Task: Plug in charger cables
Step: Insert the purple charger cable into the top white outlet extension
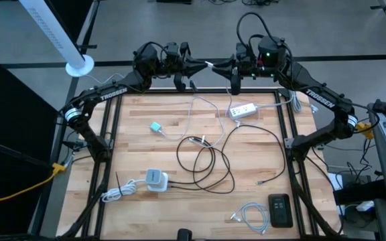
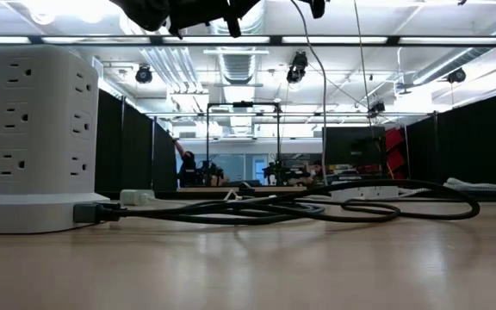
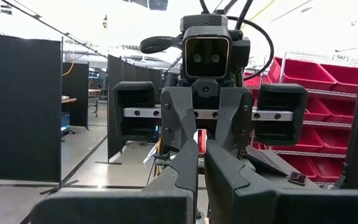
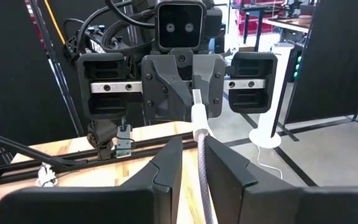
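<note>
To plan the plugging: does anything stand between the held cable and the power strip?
Nothing visible does. The left gripper and the right gripper pinch the white cable above the far edge; the power strip lies nearby, uncovered.

Lighting: bright, even, from overhead ceiling strip lights [image 2: 239,65]. Glare: ceiling washes out white in left wrist view; soft sheen on the wooden table [image 1: 179,201]. Shadows: faint, short. Focus: low view's near tabletop blurred; the power tower [image 2: 41,129] is slightly soft.
</note>
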You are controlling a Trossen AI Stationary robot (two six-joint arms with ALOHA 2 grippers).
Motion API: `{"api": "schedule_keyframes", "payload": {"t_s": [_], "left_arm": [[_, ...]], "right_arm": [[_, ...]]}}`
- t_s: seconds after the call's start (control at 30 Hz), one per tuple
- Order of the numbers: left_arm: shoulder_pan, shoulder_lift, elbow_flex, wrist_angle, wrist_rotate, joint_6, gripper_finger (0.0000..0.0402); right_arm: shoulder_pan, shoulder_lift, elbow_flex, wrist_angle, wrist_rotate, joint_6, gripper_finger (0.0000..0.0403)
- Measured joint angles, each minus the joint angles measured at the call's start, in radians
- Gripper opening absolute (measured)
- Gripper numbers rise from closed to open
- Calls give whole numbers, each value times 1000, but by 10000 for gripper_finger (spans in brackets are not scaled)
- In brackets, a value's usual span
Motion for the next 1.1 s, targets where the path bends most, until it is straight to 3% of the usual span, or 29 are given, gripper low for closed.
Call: {"api": "schedule_keyframes", "payload": {"t_s": [0.4,0.8,1.1], "left_arm": [[0,0,0,2,1,0,0],[0,0,0,-19,4,-8,8],[39,-2,0,-205,137,-60,96]], "right_arm": [[0,1,0,4,27,-3,4],[0,0,0,-8,53,-51,1],[0,41,212,-459,173,-253,0]]}}
